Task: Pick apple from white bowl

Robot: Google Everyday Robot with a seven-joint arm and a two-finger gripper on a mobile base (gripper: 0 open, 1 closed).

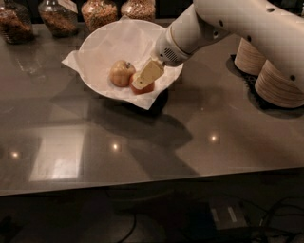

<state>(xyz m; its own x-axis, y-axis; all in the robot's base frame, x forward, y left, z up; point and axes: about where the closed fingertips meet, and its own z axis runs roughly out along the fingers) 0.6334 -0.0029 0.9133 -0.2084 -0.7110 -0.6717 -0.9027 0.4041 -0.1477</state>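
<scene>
The white bowl (pixel 102 45), wide and lined with crinkled white paper, stands on the dark counter at upper left of centre. Inside it lie two apples side by side: a paler yellow-tan apple with a stem (pixel 121 73) on the left, and the red-orange apple (pixel 146 88) on the right, mostly covered by my gripper. My gripper (pixel 141 81) reaches down from the upper right into the bowl, its cream finger (pixel 149 73) lying right over the red-orange apple.
Glass jars of grains (pixel 98 13) stand in a row behind the bowl. Stacks of beige paper bowls (pixel 278 83) stand on the right. My white arm (pixel 237 26) spans the upper right. The counter's front edge (pixel 152 187) runs below.
</scene>
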